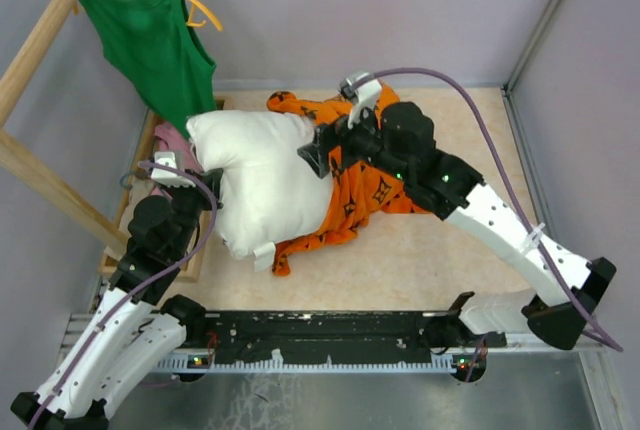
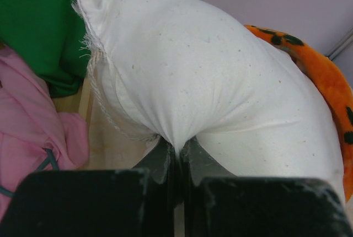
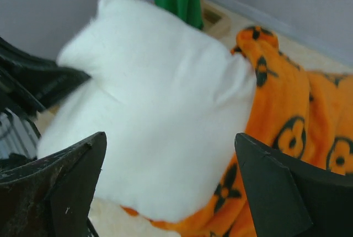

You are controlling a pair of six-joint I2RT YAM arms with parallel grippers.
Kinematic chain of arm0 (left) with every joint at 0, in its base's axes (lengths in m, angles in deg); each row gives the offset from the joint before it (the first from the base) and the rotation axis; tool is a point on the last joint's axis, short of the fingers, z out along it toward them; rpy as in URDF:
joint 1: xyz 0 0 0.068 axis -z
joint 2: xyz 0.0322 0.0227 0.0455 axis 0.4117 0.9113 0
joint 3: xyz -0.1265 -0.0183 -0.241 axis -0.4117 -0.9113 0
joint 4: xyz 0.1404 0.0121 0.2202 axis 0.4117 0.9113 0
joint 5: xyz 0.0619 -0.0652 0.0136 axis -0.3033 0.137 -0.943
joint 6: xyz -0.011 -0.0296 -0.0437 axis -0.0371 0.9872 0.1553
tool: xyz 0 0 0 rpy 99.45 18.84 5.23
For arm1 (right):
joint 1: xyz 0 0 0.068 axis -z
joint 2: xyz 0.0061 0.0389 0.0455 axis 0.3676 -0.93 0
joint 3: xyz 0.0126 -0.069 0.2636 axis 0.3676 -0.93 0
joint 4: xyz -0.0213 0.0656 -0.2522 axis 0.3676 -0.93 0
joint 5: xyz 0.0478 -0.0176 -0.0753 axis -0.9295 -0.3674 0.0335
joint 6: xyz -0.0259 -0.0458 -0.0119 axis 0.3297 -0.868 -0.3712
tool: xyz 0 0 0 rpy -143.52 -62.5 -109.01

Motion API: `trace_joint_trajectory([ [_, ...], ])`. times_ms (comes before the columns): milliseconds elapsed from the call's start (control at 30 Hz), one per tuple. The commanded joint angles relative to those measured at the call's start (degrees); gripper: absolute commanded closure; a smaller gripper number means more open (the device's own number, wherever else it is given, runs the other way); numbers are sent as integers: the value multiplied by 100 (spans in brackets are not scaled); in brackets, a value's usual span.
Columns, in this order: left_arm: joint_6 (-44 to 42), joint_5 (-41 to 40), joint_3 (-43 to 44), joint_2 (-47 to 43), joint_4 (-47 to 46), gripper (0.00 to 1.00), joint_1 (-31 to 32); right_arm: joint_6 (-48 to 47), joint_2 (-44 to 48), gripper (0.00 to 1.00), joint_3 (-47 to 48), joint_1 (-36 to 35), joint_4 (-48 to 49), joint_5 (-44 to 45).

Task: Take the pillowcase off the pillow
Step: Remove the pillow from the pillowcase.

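The plump white pillow [image 1: 262, 175] lies in the middle of the table, mostly bare. The orange pillowcase [image 1: 362, 195] with black motifs is bunched at its right end and under it. My left gripper [image 1: 197, 172] is shut on a pinch of the pillow's white fabric [image 2: 179, 138] at its left edge. My right gripper [image 1: 318, 157] is open and hovers over the pillow's right end, where the white pillow [image 3: 160, 121] meets the pillowcase [image 3: 292, 121]. Its fingers [image 3: 270, 193] stand wide apart with nothing between them.
A green tank top [image 1: 155, 45] hangs on a yellow hanger from a wooden rack [image 1: 40, 180] at the far left. A pink cloth [image 2: 33, 132] lies by the rack's base. Grey walls enclose the table at the back and sides.
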Motion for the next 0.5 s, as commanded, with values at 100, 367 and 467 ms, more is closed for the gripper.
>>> trace_joint_trajectory([
  [100,-65,-243,112,-138,-717,100,-23,148,965,1,-2888,-936,957,1774],
  [367,-93,-272,134,-23,-742,100,-18,2401,1338,1,-5252,-1825,3087,2255],
  [467,-86,-237,133,-24,-734,100,-22,2939,1109,1,-5500,-1828,3509,2686],
])
